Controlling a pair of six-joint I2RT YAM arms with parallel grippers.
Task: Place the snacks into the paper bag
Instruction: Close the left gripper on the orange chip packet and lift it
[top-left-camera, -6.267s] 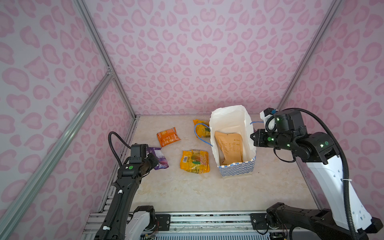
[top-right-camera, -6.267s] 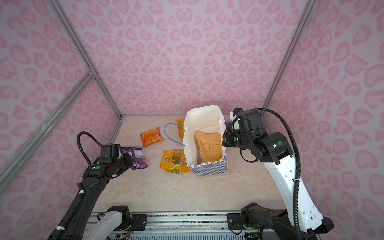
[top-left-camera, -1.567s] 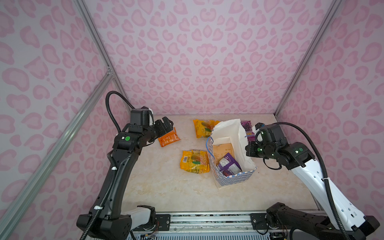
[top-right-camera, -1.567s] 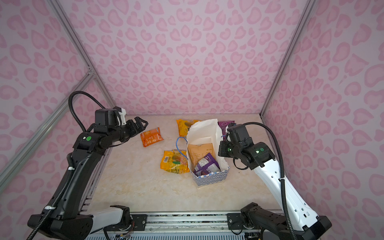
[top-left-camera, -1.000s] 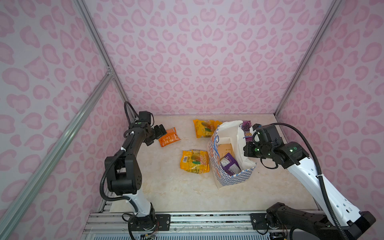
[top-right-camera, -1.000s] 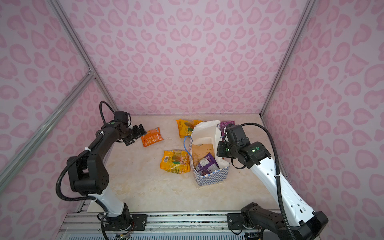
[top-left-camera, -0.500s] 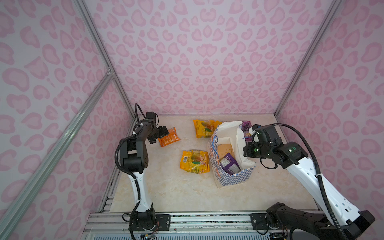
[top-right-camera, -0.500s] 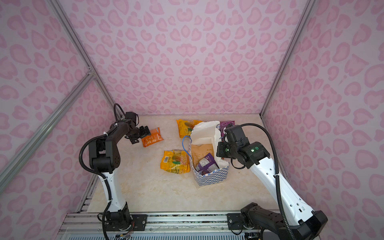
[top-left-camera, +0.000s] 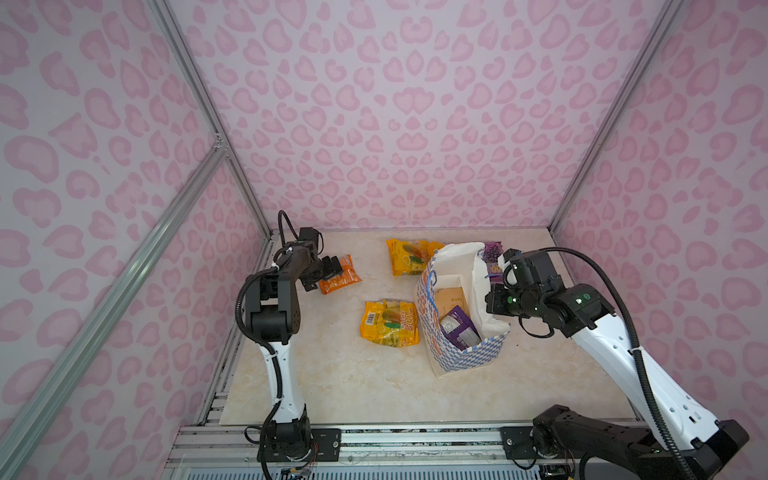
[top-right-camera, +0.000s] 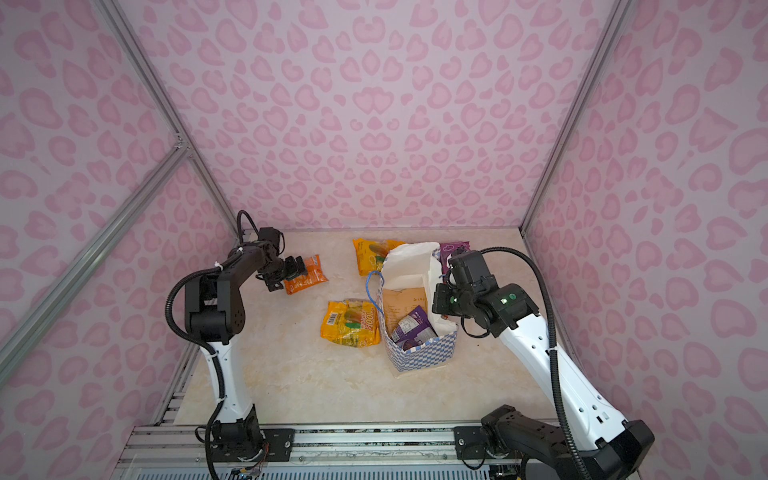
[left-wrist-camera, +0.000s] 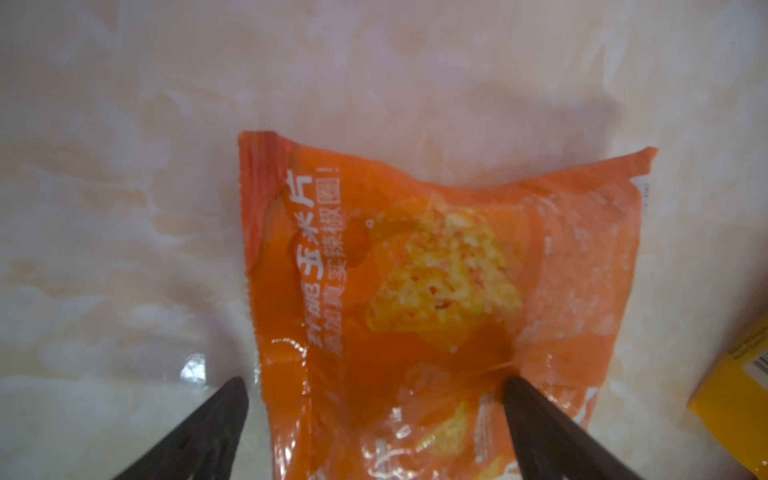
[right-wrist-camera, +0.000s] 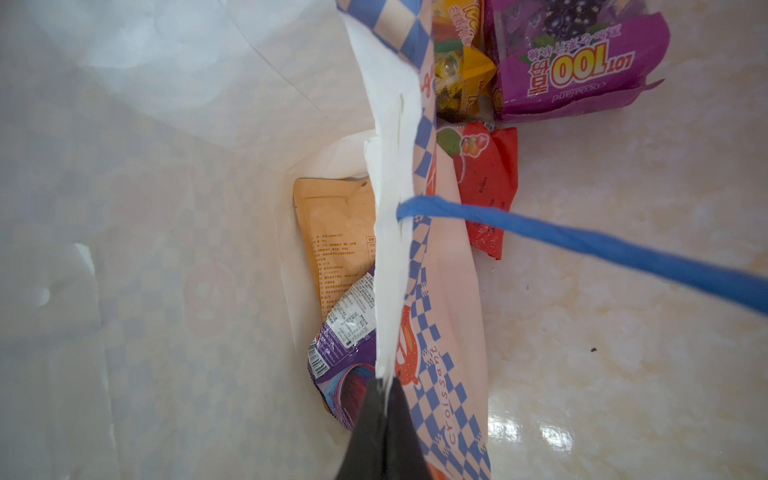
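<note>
The left gripper (left-wrist-camera: 374, 380) is seen with its jaws spread wide and nothing held. In the left wrist view, 1 fingertip (left-wrist-camera: 232, 390) is set over the bare counter (left-wrist-camera: 124, 208) just beside the orange packet (left-wrist-camera: 436, 270), and the other is set over the packet's near end. Whether they touch cannot be told. In both top views only the gripper's meeting with this packet (top-left-camera: 343, 277) at the back left of the counter is shown.

The right gripper (right-wrist-camera: 384, 386) is shown with its jaws clenched on the rim of the paper bag (right-wrist-camera: 419, 166). The bag (top-left-camera: 461, 357) stands open at mid-right on the counter, tilted.

1 red packet (right-wrist-camera: 486, 187) is shown only in the right wrist view, lying against the bag's outer wall.

Counted: 1 orange packet. 3 yellow packets are seen, 1 just left of the bag (top-left-camera: 390, 322) and 2 behind it (top-left-camera: 409, 255). 2 purple packets are seen, 1 inside the bag (top-left-camera: 459, 328) and 1 behind it (right-wrist-camera: 573, 70). 1 tan packet (top-left-camera: 451, 299) is inside the bag, and there is 1 red. 2 packets are thus in the bag and 6 are outside. 2 blue cord handles are seen, 1 on the bag's left wall (top-left-camera: 432, 291) and 1 on its right wall (right-wrist-camera: 582, 241).
</note>
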